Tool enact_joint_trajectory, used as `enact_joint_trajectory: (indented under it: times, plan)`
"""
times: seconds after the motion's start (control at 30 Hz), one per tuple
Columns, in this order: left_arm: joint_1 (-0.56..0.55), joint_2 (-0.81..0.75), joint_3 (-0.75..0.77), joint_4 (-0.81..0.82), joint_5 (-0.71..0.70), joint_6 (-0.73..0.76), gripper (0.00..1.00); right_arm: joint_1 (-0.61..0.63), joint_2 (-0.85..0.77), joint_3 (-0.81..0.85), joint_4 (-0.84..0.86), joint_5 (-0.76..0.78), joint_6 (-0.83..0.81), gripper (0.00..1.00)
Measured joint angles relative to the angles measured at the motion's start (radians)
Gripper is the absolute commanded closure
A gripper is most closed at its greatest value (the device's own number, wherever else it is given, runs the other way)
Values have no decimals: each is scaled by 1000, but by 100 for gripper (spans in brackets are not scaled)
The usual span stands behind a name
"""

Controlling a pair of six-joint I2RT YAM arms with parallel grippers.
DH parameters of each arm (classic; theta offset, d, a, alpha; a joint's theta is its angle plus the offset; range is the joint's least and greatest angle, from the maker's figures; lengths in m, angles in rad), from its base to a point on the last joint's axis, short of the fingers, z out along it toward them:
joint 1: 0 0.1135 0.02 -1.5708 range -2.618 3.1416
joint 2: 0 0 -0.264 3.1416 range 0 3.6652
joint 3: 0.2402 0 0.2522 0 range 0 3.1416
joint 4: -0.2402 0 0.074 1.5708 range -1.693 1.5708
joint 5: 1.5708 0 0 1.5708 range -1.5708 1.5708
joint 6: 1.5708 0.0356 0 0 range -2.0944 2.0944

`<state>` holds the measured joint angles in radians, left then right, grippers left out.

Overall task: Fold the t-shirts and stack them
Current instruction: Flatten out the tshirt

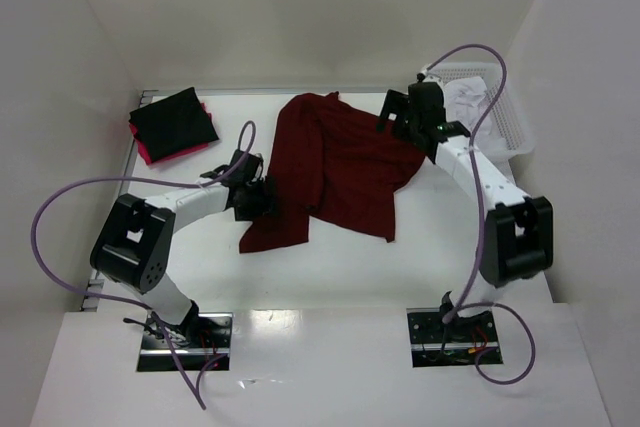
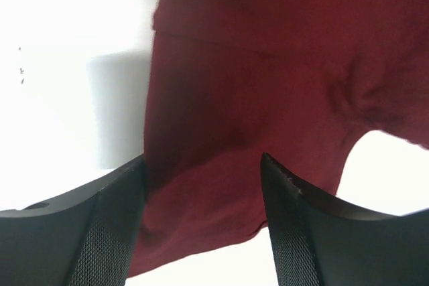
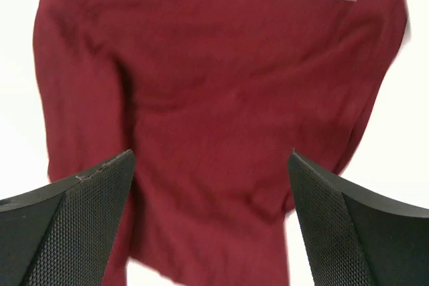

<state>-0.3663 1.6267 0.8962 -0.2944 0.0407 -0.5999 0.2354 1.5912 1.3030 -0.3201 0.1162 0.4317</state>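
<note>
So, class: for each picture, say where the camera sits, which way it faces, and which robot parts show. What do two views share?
Top external: above, behind the bases, facing down at the table; both arms, left gripper, right gripper show.
Left wrist: on the left arm, facing down onto the maroon t-shirt; its two fingers show.
Right wrist: on the right arm, facing down; its fingers show.
Shared: both wrist views see the maroon t-shirt.

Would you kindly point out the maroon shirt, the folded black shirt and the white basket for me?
maroon shirt (image 1: 345,169), top view, middle of the cloth.
black shirt (image 1: 172,122), top view, centre of the folded square.
white basket (image 1: 512,115), top view, its right wall.
</note>
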Motion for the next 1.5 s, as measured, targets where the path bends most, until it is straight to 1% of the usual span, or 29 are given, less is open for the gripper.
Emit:
enact_joint_trajectory:
  times: [0.07, 0.17, 0.27, 0.4, 0.43, 0.47, 0.53, 0.67, 0.8, 0.9, 0.97, 1.07, 1.13, 1.3, 1.5]
  plan:
    - [6, -10, -18, 20, 3, -16, 32, 20, -94, -98, 11, -12, 28, 0]
    - [10, -13, -26, 36, 4, -34, 47, 36, -228, -256, 3, -26, 70, 1]
    - [11, -7, -32, 50, -2, -39, 58, 40, -257, -315, -2, -35, 91, 2]
    - [13, 2, -31, 49, -1, -40, 91, 72, -260, -378, -13, -48, 136, 5]
    - [12, 5, -29, 47, 0, -39, 97, 80, -260, -384, -14, -50, 145, 6]
    - [12, 6, -27, 41, 0, -42, 100, 92, -260, -391, -17, -52, 156, 6]
    - [12, 4, -15, -2, -11, -41, 100, 119, -260, -407, -17, -54, 180, 8]
    - [16, -15, 8, -86, -28, -40, 100, 152, -260, -428, -30, -51, 208, 8]
    - [62, -114, 78, -187, -36, -32, 100, 209, -271, -484, -34, -44, 248, 8]
    - [154, -222, 158, -224, -21, -9, 100, 227, -290, -564, -48, -48, 280, 8]
    - [229, -284, 200, -234, -12, 14, 100, 227, -303, -588, -55, -47, 292, 8]
    - [316, -336, 229, -249, -1, 46, 100, 227, -335, -608, -60, -44, 309, 8]
    - [348, -348, 227, -271, 5, 63, 100, 227, -364, -619, -62, -42, 319, 8]
    - [352, -346, 181, -315, 45, 101, 100, 227, -383, -652, -56, -42, 339, 12]
    - [350, -341, 170, -332, 88, 122, 100, 242, -385, -696, -54, -52, 366, 12]
